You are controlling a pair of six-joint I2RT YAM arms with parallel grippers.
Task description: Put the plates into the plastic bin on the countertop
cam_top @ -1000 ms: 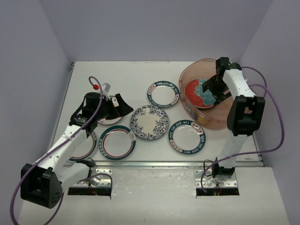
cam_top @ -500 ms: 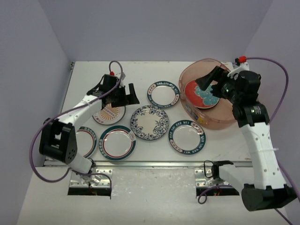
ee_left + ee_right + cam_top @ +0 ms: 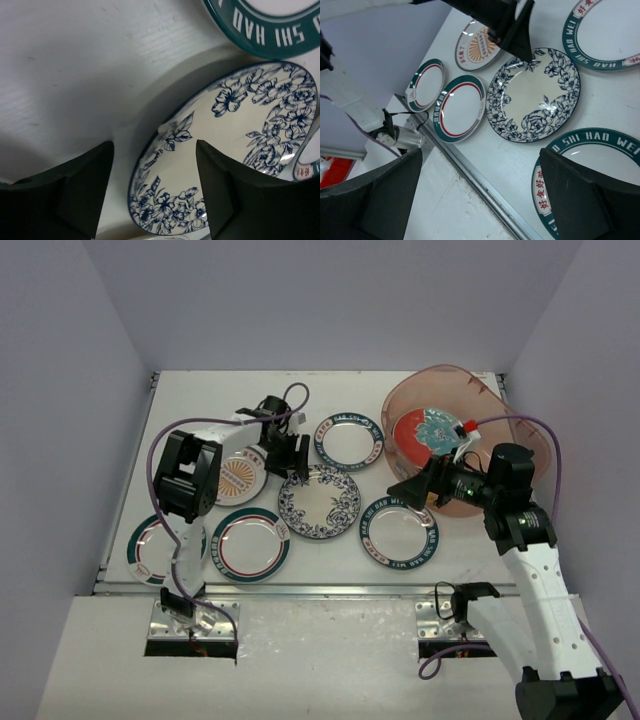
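Note:
The blue floral plate [image 3: 319, 501] lies mid-table. My left gripper [image 3: 291, 462] is open at its far-left rim; in the left wrist view the plate's edge [image 3: 175, 150] sits between the fingers [image 3: 85, 195]. The pink-brown plastic bin [image 3: 478, 390] stands at the back right and holds a red-teal floral plate [image 3: 420, 432]. My right gripper [image 3: 415, 490] is open and empty, raised beside the bin over a teal lettered plate [image 3: 399, 533]. That plate also shows in the right wrist view [image 3: 590, 140], as does the blue floral plate [image 3: 535, 95].
A second teal lettered plate [image 3: 348, 440] lies behind the floral one. An orange sunburst plate [image 3: 238, 478] and two teal-and-red rimmed plates [image 3: 250, 543] [image 3: 150, 545] lie at the left. The countertop's metal front edge [image 3: 320, 588] runs along the near side.

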